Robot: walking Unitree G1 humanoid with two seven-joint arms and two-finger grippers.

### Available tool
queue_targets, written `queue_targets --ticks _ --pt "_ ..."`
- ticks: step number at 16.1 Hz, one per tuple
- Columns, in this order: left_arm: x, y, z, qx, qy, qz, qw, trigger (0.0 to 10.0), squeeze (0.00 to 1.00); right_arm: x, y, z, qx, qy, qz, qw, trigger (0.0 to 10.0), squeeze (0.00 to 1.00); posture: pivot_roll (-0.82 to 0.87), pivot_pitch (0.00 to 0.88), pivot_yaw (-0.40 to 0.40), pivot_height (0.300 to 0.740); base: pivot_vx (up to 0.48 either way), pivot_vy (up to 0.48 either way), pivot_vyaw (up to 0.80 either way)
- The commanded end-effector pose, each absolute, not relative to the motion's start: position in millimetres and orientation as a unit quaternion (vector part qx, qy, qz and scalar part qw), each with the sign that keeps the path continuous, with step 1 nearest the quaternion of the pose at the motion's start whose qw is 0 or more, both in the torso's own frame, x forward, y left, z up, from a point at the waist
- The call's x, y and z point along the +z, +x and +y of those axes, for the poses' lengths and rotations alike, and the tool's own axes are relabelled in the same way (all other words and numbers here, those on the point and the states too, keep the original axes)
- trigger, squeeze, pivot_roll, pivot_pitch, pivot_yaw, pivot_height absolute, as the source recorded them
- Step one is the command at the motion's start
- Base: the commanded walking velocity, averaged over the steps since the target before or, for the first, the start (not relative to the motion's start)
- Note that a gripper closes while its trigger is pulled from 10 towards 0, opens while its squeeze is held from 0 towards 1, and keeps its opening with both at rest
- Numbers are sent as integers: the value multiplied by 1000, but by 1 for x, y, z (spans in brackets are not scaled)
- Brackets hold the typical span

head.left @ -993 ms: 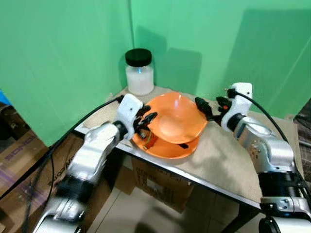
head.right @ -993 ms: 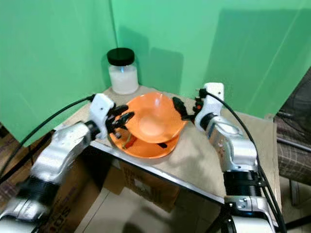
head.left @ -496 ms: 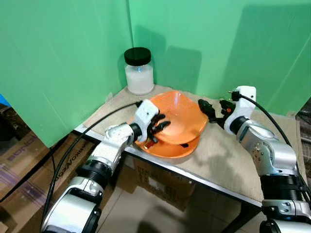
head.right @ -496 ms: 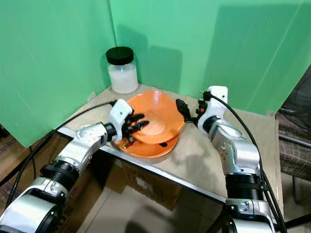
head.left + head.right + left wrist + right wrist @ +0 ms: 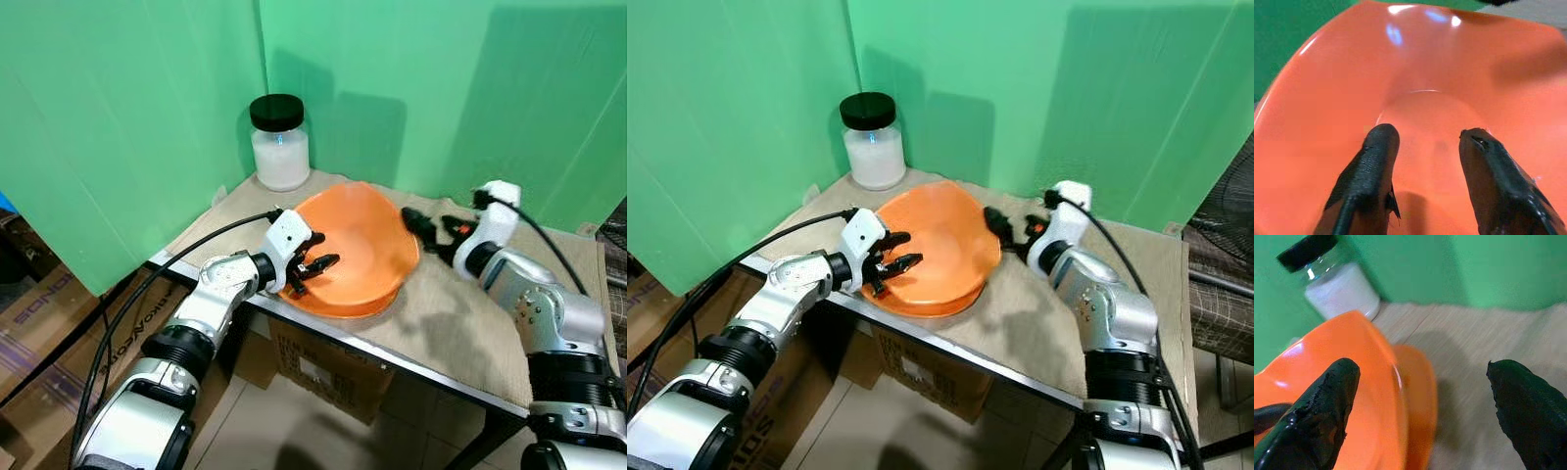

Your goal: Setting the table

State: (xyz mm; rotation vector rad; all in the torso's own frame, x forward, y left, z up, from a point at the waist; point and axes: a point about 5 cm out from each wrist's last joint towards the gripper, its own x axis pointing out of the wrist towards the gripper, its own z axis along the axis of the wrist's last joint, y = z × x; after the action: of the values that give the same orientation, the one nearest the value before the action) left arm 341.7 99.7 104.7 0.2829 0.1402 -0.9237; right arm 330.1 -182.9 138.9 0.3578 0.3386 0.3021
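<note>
An orange bowl (image 5: 358, 240) lies nested on a second orange bowl (image 5: 1419, 377), near the front edge of the cloth-covered table (image 5: 460, 323). My left gripper (image 5: 315, 257) reaches over the bowl's near left rim; it is open, with both fingers (image 5: 1371, 166) above the bowl's inside (image 5: 1435, 98) and nothing between them. My right gripper (image 5: 419, 229) is at the bowl's far right rim, open wide, with one finger (image 5: 1327, 406) beside the upper bowl (image 5: 1352, 367) and the other over the cloth.
A glass jar (image 5: 280, 143) with a black lid and white contents stands at the table's back left corner. Green screens close off the back and left. Cardboard boxes (image 5: 323, 367) lie under the table. A dark chair (image 5: 1227, 206) is at the right.
The upper bowl, tilted up before, now sits less tilted on the lower one. My left gripper has moved further over the bowl's inside. The right gripper has drawn back slightly to the right.
</note>
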Motion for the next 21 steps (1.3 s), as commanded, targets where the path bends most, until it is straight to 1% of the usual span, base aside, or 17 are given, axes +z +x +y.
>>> queue_targets --ticks 1,3,4,5,6,7,9,10,11,17,21 --pt "100 340 106 -443 142 79 882 10000 1000 137 331 -181 155 184 184 953 10000 1000 -168 0 43 740 0 0 0" --pt "97 338 108 -444 145 81 880 10000 1000 133 332 -178 158 187 196 950 10000 1000 -167 0 34 740 0 0 0" --pt "95 337 109 -446 146 84 879 10000 1000 130 333 -176 155 175 208 950 10000 1000 -167 0 33 740 0 0 0" --pt "94 336 110 -447 147 85 878 10000 1000 128 333 -175 157 173 214 948 10000 592 -168 0 32 740 0 0 0" --pt "94 336 110 -447 147 85 878 10000 1000 128 333 -175 157 173 214 948 10000 592 -168 0 32 740 0 0 0" --pt "93 336 110 -447 149 86 878 10000 1000 126 332 -173 159 172 224 946 10000 0 -168 0 29 740 0 0 0" --pt "91 335 111 -447 151 87 878 10000 1000 126 332 -170 164 183 231 941 9961 0 -169 0 29 740 0 0 0" --pt "91 335 111 -446 153 87 877 10000 1000 127 332 -168 170 188 231 939 1020 0 -169 0 29 740 0 0 0" --pt "91 335 112 -445 155 87 877 10000 1000 127 332 -166 176 195 231 937 0 0 -170 0 29 740 0 0 0" --pt "93 339 114 -440 165 85 879 10000 1000 128 331 -160 193 193 235 933 0 0 -175 0 39 740 0 0 0" --pt "94 340 115 -436 178 81 879 10000 1000 127 329 -162 196 199 234 931 0 0 -173 0 43 740 0 0 0"
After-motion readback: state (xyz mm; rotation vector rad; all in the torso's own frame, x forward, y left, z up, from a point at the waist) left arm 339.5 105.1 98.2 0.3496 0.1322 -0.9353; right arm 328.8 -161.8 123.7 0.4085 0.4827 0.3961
